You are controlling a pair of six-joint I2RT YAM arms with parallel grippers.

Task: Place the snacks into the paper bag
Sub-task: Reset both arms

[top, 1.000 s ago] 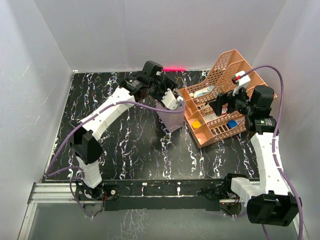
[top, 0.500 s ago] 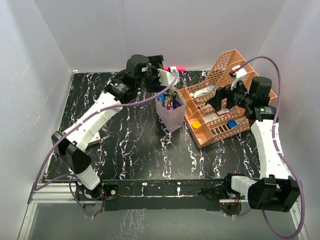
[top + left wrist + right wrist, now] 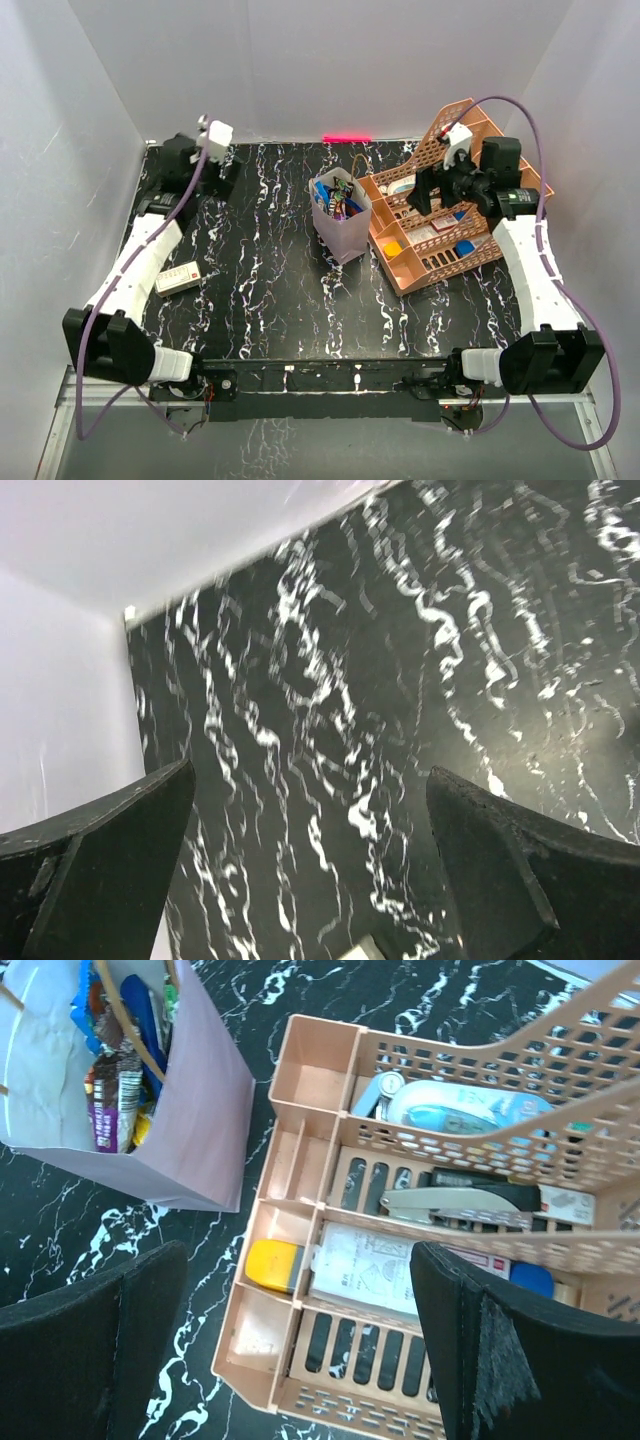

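Observation:
The pale pinkish-white paper bag [image 3: 343, 232] stands upright at the table's middle, just left of the organiser tray. Several snacks [image 3: 337, 197] stick out of its open top; in the right wrist view the bag [image 3: 190, 1110] holds blue, purple-brown and orange packets [image 3: 112, 1080]. My left gripper [image 3: 222, 172] is open and empty at the far left back corner, far from the bag. My right gripper [image 3: 423, 192] is open and empty above the organiser tray, right of the bag.
A salmon-pink mesh organiser tray [image 3: 480, 128] at the right holds a stapler, a tape dispenser, a yellow eraser [image 3: 273, 1266] and paper packets. A small white box [image 3: 177, 277] lies on the table at the left. White walls close in the table.
My left arm has swung away from the bag to the far left back corner, uncovering the bag's top. My right gripper has shifted slightly back over the tray.

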